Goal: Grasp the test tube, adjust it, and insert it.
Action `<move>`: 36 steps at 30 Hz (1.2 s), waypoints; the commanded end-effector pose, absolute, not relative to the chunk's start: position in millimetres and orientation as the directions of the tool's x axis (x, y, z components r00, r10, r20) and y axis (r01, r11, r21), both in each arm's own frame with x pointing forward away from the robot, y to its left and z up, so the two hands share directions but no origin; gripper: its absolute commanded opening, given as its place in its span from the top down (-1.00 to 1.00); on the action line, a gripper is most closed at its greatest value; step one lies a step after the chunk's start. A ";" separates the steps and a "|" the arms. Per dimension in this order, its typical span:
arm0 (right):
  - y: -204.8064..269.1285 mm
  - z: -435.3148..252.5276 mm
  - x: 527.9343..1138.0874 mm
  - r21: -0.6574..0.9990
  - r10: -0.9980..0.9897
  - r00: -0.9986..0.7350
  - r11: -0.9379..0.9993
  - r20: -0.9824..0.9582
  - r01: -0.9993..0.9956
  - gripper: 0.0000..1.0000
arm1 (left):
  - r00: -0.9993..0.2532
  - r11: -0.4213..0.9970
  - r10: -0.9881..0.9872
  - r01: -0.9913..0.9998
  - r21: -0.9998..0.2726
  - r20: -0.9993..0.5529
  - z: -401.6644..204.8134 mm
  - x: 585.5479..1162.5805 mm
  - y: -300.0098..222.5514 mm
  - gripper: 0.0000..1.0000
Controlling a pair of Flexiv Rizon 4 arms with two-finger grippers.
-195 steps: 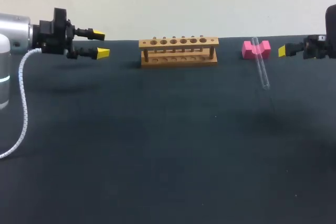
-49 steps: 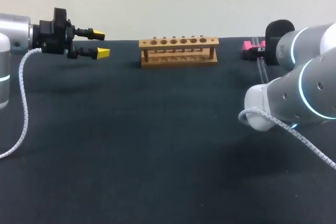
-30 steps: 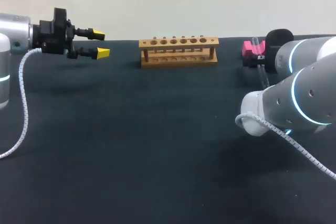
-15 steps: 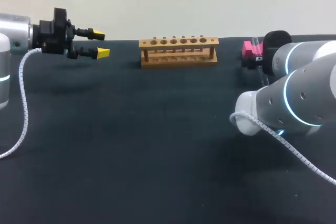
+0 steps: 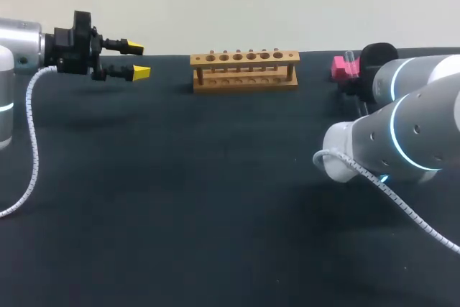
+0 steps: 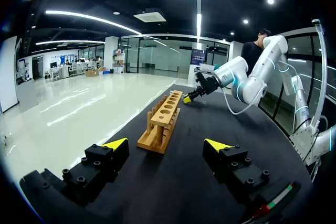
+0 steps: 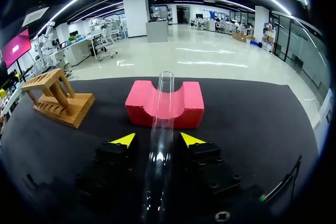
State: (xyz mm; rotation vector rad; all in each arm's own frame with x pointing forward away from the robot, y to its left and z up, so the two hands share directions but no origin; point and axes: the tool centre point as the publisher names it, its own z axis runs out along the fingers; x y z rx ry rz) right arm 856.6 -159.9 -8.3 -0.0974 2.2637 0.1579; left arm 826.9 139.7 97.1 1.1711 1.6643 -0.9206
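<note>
Test tube rests ungrasped on pink block, upper right; right gripper spread astride it; adjusting, rack insertion remain.

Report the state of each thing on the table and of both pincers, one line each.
pink block, groove facing up
test tube, lying with its open end in that groove, not gripped
wooden rack, upright, all holes empty
left pincer, open, empty
right pincer, open, astride the test tube
</note>
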 end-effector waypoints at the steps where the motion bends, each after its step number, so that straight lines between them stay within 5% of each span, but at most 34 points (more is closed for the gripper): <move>1: -160.1 -9.0 858.5 0.082 -0.018 -0.644 0.989 -0.765 -0.124 0.18 | -0.168 0.282 0.304 0.956 -0.080 -0.938 96.2 826.2 140.2 -1.00; 5: -159.4 -9.9 857.0 0.083 -0.016 -0.648 0.989 -0.762 -0.122 0.62 | -0.168 0.282 0.304 0.956 -0.080 -0.938 96.2 826.2 140.2 -1.00; 7: -159.0 -9.8 856.2 0.084 -0.013 -0.649 0.989 -0.761 -0.119 1.00 | -0.168 0.282 0.304 0.956 -0.080 -0.938 96.2 826.2 140.2 -1.00; 36: -133.3 61.9 826.0 0.083 0.130 -0.659 0.991 -0.741 0.103 1.00 | -0.168 0.282 0.304 0.956 -0.080 -0.938 96.2 826.2 140.2 -1.00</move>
